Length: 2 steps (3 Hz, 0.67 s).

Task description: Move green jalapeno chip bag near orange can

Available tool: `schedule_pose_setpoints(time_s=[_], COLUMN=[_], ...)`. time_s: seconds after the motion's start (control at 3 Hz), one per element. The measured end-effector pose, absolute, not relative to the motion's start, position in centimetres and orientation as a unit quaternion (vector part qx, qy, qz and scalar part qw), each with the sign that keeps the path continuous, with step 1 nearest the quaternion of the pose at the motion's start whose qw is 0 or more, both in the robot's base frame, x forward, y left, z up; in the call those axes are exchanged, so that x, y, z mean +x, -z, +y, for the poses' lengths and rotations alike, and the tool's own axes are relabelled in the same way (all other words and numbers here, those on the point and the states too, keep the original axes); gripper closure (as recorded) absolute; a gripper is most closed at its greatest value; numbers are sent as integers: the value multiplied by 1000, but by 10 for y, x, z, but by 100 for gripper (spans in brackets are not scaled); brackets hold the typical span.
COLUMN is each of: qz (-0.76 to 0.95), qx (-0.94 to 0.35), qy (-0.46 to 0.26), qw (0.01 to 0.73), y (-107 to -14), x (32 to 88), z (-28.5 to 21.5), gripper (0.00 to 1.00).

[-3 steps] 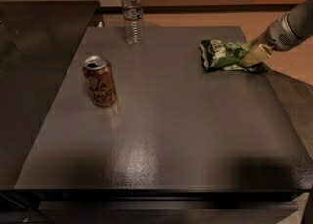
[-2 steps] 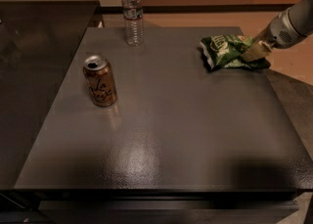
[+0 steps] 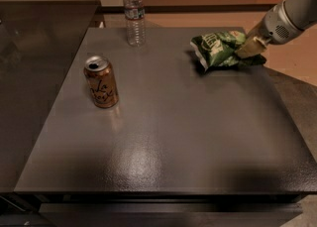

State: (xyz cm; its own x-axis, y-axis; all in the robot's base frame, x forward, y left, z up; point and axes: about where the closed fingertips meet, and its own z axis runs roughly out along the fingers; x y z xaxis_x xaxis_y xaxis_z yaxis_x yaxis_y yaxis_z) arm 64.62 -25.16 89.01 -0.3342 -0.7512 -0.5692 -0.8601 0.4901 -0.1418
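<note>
Gripper [image 3: 250, 47]: pinches the green jalapeno chip bag [image 3: 218, 48] at the end farthest from the orange can [image 3: 101, 82].
Your way: toward that can.

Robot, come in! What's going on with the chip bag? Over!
Gripper at right end of green jalapeno chip bag, far right of table. Bag well apart from orange can at left. Water bottle at back, not between them.
</note>
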Motion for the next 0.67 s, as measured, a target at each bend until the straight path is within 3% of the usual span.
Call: schedule_pose_setpoints(time_s=[0.67], qz=[750], qx=[-584], qy=[-140], qw=[276], y=[-898], x=[600], z=[-166], gripper=[100])
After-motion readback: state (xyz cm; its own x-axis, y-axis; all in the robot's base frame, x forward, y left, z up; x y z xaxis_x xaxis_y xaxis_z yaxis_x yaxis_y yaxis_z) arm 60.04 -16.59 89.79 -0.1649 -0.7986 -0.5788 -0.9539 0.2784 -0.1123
